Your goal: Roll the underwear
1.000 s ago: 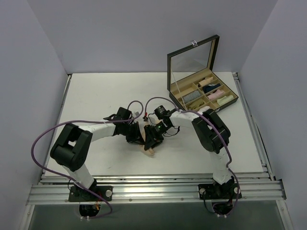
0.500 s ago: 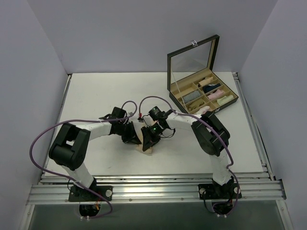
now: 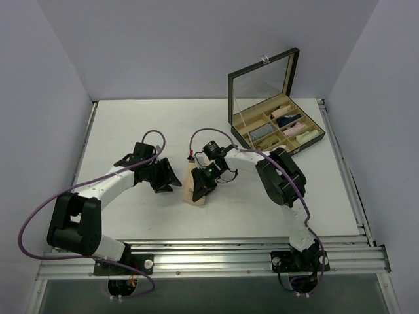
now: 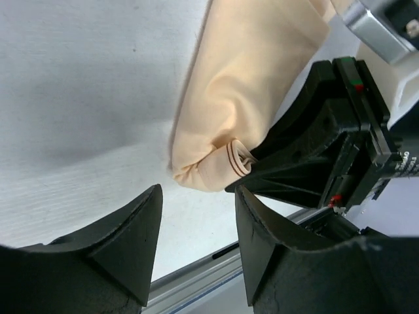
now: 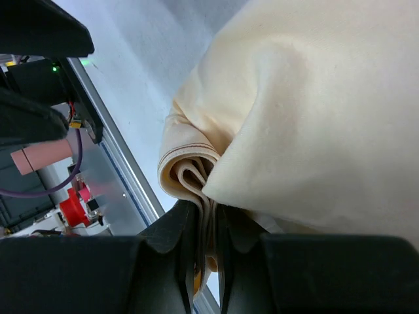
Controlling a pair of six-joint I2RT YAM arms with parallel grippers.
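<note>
On a white tabletop (image 3: 118, 131) walled in pale grey, the small peach-beige cloth underwear (image 3: 194, 198) lay partly rolled near the middle of the surface. The right gripper (image 5: 206, 245) pinched its folded, seamed edge in narrow jaws, while the left gripper (image 4: 196, 219) stood half open just beside the roll's end, holding nothing. A black glass-lidded case (image 3: 260, 91) stood open at the far right

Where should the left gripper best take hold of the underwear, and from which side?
The rolled end of the underwear, I think, from its free left side. There the layers bunch into a thick lip facing the open left gripper; the right gripper is shut on the other side.
</note>
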